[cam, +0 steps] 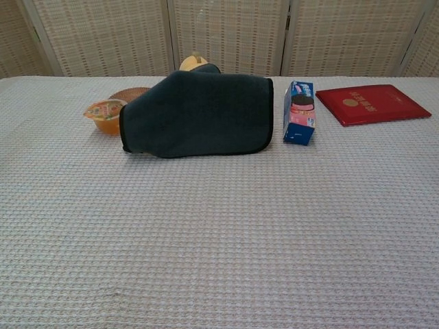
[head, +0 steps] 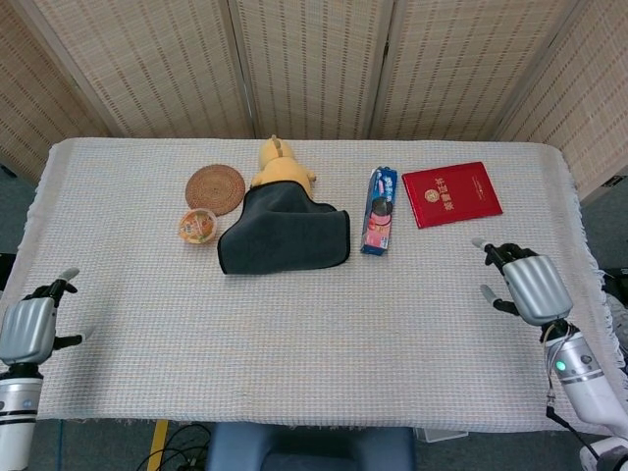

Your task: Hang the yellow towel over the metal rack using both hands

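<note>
Neither view shows a yellow towel or a metal rack. A dark grey cloth (head: 285,232) (cam: 199,113) lies draped over a yellow plush toy (head: 280,167) (cam: 194,62) at the middle back of the table. My left hand (head: 27,329) hovers at the table's front left edge, holding nothing, its fingers apart. My right hand (head: 530,285) hangs near the front right edge, also holding nothing and with fingers apart. Both hands are far from the cloth and are outside the chest view.
A round woven coaster (head: 215,187) (cam: 129,93) and an orange jelly cup (head: 198,225) (cam: 106,114) sit left of the cloth. A blue cookie box (head: 378,210) (cam: 299,112) and a red booklet (head: 451,193) (cam: 372,103) lie to its right. Wicker screens stand behind the table.
</note>
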Tool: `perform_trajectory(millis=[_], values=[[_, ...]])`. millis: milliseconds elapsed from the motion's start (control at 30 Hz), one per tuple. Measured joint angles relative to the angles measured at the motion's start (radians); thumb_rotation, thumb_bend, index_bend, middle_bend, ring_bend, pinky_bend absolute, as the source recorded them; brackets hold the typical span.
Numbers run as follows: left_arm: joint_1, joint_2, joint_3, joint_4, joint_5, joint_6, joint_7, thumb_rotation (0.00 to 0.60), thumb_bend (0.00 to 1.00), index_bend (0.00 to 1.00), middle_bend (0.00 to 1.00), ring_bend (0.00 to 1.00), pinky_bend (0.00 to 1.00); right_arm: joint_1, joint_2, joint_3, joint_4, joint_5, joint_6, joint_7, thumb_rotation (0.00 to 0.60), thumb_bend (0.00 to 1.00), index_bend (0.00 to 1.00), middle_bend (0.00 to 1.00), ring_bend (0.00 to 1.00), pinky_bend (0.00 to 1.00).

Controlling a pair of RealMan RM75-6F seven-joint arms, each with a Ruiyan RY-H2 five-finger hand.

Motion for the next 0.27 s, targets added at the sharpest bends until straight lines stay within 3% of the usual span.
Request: perform_trajectory(millis=[267], values=[[0.100, -0.017, 0.046, 0.019, 0.120, 0.095, -0.021, 0.600, 0.02, 0.21, 0.38, 0.36, 0.50, -0.124, -0.038, -0.037, 0.017, -0.037, 0.117, 0.021, 0.600, 0.33, 0.20, 0.42, 0.34, 0.46]])
